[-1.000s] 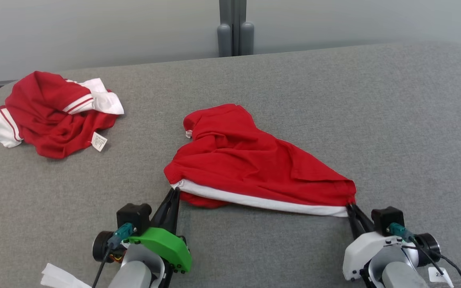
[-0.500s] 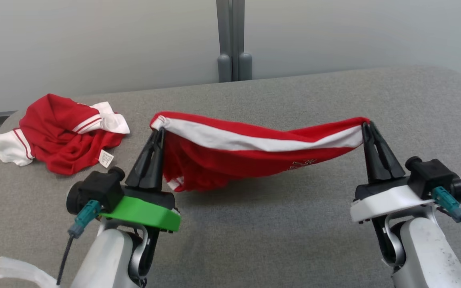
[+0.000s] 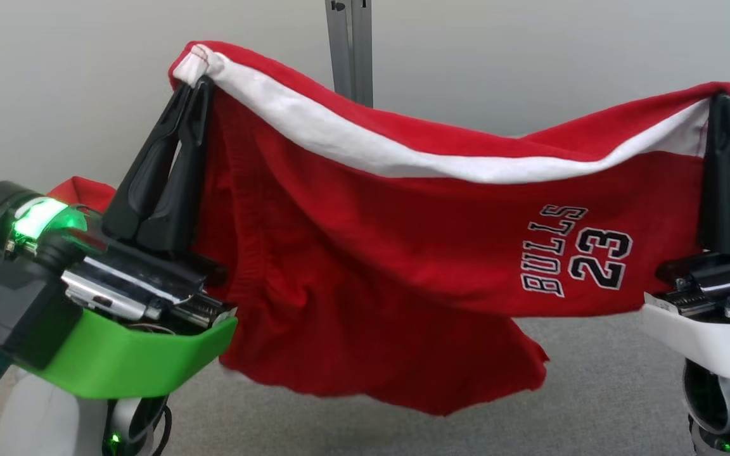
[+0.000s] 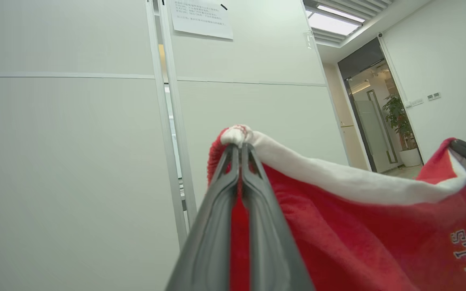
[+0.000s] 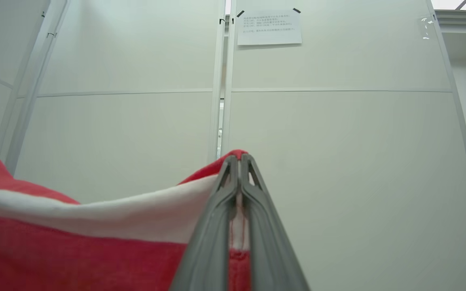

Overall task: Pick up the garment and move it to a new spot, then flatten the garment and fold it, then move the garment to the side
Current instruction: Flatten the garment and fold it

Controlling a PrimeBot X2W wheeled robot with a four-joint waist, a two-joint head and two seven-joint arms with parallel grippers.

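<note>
The garment [image 3: 403, 253] is a pair of red shorts with a white side stripe and "BULLS 23" printed on one leg. It hangs in the air, stretched along its side stripe between both grippers, with its legs drooping toward the grey table [image 3: 593, 380]. My left gripper [image 3: 194, 85] is shut on the stripe's left end, and the left wrist view has the same grip [image 4: 239, 147] on the garment [image 4: 338, 242]. My right gripper [image 3: 729, 101] is shut on the right end, seen close in the right wrist view [image 5: 239, 161] with the garment [image 5: 75, 250].
A second red garment [image 3: 83, 190] peeks out behind my left wrist at the table's far left. White wall panels with a grey post [image 3: 347, 44] stand behind the table. A paper notice [image 5: 269, 27] hangs on the wall.
Both grippers have lifted the shorts off the table and high into the air, stretching the white side stripe between them. The head camera has tilted up, so the scene has shifted.
</note>
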